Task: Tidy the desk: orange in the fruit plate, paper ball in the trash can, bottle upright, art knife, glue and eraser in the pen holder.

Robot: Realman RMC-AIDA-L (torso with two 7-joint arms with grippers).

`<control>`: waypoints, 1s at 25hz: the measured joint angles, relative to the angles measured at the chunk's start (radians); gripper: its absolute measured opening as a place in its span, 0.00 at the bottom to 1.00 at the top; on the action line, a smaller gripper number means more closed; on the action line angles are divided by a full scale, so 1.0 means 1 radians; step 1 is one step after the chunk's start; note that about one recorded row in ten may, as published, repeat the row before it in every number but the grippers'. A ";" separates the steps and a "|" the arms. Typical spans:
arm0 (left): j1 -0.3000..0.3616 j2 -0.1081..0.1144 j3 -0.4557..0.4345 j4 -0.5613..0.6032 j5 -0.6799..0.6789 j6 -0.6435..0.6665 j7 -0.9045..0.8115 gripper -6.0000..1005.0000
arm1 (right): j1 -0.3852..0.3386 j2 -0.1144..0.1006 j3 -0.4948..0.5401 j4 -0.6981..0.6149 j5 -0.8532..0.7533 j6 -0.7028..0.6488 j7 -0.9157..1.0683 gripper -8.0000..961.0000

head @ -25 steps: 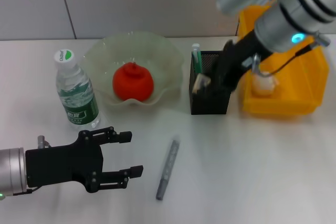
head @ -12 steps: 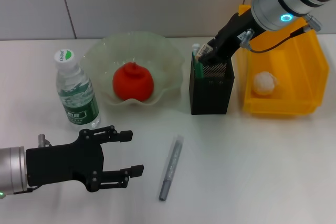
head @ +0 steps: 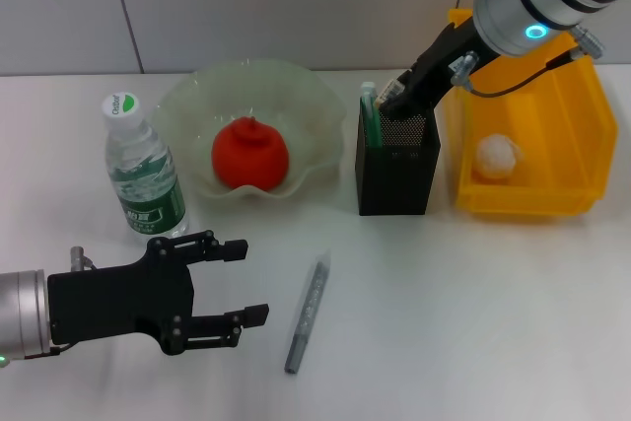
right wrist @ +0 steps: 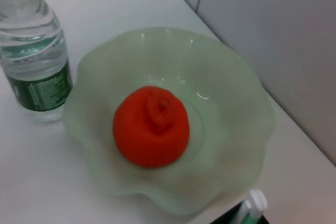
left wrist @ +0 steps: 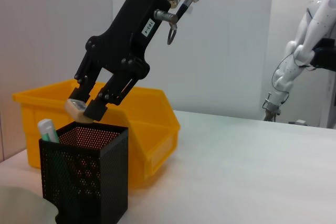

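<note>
Beige barcode-labelled eraser block sits pinched in the right hand, poised above the black mesh pen holder for dropping; the left hand waits open over the white worktop.

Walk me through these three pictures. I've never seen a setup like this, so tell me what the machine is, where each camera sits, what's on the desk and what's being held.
This is a two-armed robot tidying a white desk. The wide picture comes from a camera on its head; the other two come from cameras on its wrists.

The right gripper hangs over the black pen holder, pinching a small eraser. The glue already stands in the holder. The left gripper is open and empty, low over the desk near the art knife, which lies loose.

The orange sits in the fruit plate, the bottle stands upright, and the paper ball lies in the yellow trash can.
</note>
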 joint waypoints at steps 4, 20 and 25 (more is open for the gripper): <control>-0.001 0.000 0.000 0.001 -0.003 -0.001 0.000 0.78 | -0.006 -0.006 0.003 -0.009 -0.002 -0.015 0.022 0.40; -0.001 0.000 0.000 0.002 -0.005 -0.001 -0.001 0.78 | -0.007 -0.014 0.004 -0.007 -0.027 -0.040 0.074 0.40; -0.001 0.000 0.000 0.002 -0.005 0.002 -0.001 0.78 | -0.009 -0.011 0.003 -0.006 -0.027 -0.037 0.074 0.40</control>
